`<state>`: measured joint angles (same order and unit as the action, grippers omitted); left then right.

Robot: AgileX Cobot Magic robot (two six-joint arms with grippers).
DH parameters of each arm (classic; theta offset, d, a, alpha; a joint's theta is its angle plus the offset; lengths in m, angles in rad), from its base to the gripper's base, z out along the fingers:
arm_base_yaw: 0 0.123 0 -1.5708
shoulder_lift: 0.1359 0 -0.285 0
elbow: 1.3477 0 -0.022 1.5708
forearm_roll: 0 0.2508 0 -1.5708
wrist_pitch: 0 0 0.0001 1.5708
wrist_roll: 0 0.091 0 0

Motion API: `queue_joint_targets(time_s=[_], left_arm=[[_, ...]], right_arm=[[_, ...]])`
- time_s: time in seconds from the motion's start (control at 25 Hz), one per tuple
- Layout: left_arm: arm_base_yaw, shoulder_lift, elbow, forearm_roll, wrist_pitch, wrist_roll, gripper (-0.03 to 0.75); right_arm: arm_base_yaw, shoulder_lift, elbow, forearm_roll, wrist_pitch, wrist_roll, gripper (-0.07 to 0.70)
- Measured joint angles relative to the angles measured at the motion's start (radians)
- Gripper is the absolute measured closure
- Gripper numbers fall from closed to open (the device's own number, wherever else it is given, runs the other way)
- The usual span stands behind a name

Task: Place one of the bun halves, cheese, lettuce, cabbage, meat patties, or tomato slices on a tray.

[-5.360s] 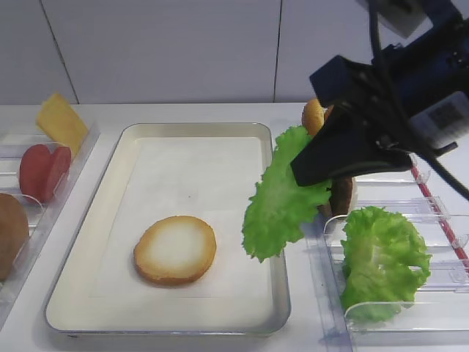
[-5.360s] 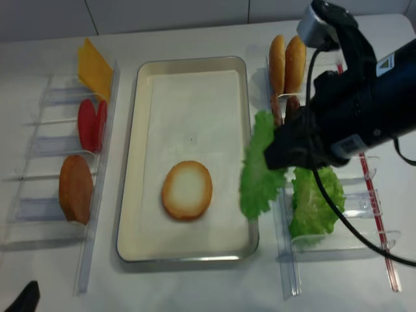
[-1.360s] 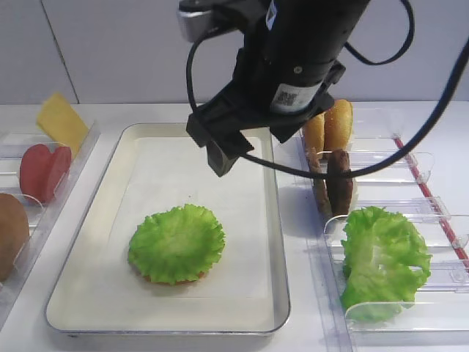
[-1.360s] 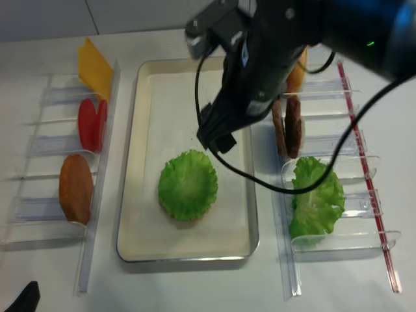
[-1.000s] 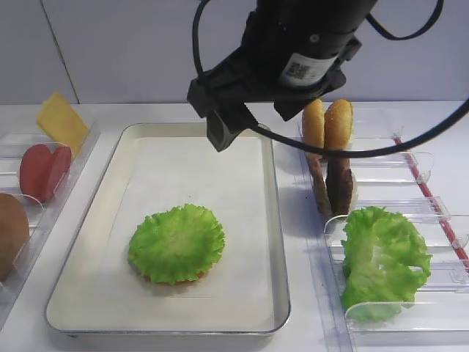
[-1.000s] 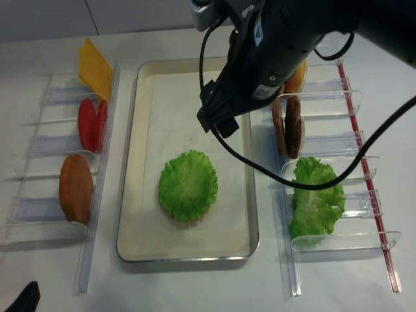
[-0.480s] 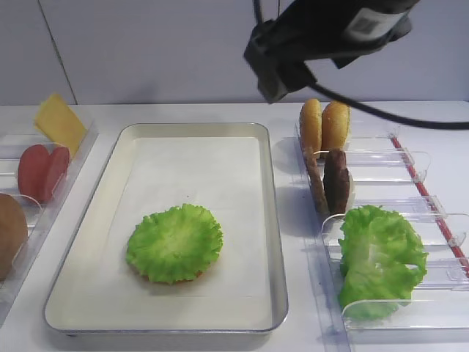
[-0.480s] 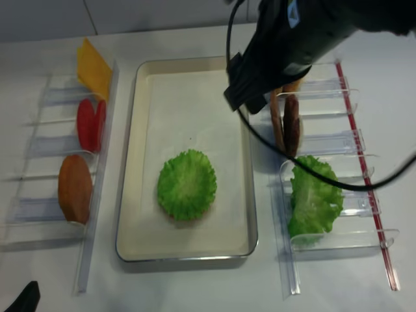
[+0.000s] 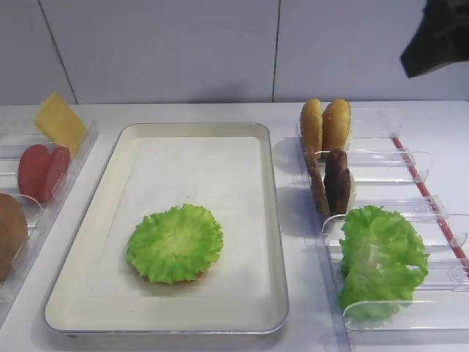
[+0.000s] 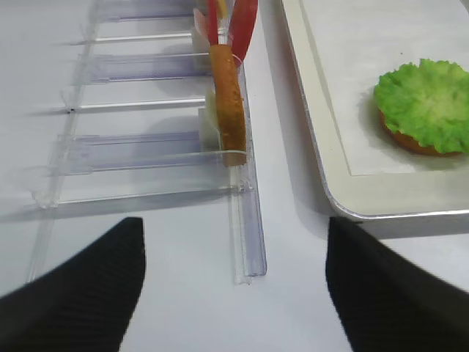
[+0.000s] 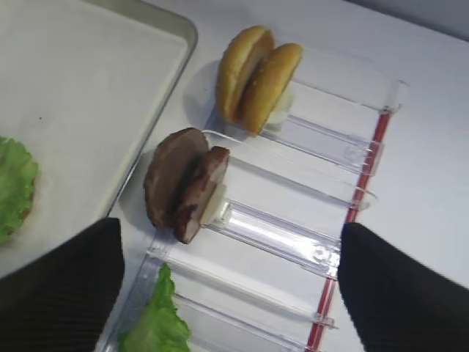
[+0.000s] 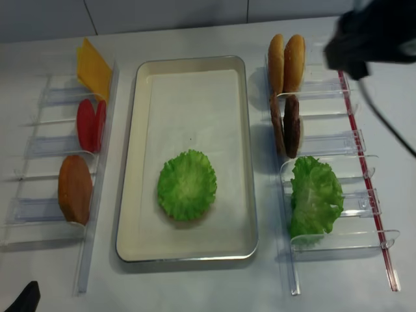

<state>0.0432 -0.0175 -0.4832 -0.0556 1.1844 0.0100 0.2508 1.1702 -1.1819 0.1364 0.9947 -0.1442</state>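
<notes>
A ruffled lettuce leaf (image 9: 175, 243) lies on a bun half (image 10: 410, 141) in the cream tray (image 9: 268, 220). My right gripper (image 11: 231, 293) is open and holds nothing. It hangs high over the right holder, above the meat patties (image 11: 183, 185) and two upright bun halves (image 11: 256, 77), and shows as a dark shape (image 9: 440, 37) at the top right. My left gripper (image 10: 234, 293) is open over bare table by the front end of the left holder. That holder carries the cheese (image 9: 61, 121), tomato slices (image 9: 44, 170) and a brown bun half (image 9: 11, 233).
A bigger bunched clump of like green leaves (image 9: 382, 258), perhaps the cabbage, fills the front slots of the right clear holder (image 9: 410, 158). A red strip (image 12: 364, 169) runs along that holder's outer side. The left clear holder (image 10: 245, 242) ends close to the tray's corner.
My right arm has pulled up and away to the right, from above the tray's far end to the top right corner. The lettuce stays on the bun half.
</notes>
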Motion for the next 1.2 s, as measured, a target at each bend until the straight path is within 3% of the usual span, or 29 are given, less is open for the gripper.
queue_joint_targets(time_s=[0.16, 0.4, 0.68, 0.92, 1.2], left_arm=[[0.000, 0.000, 0.000, 0.000, 0.000, 0.000, 0.234], [0.000, 0.000, 0.000, 0.000, 0.000, 0.000, 0.234], [0.000, 0.000, 0.000, 0.000, 0.000, 0.000, 0.234], [0.000, 0.000, 0.000, 0.000, 0.000, 0.000, 0.234], [0.000, 0.000, 0.000, 0.000, 0.000, 0.000, 0.234]], right_arm=[[-0.064, -0.134, 0.088, 0.011, -0.009, -0.035, 0.028], [-0.073, -0.351, 0.233, -0.022, -0.024, -0.024, 0.029], [-0.073, -0.547, 0.376, -0.074, 0.018, 0.029, 0.029], [-0.246, -0.722, 0.483, -0.037, 0.052, -0.002, 0.030], [-0.272, -0.889, 0.617, 0.059, 0.081, -0.051, 0.031]])
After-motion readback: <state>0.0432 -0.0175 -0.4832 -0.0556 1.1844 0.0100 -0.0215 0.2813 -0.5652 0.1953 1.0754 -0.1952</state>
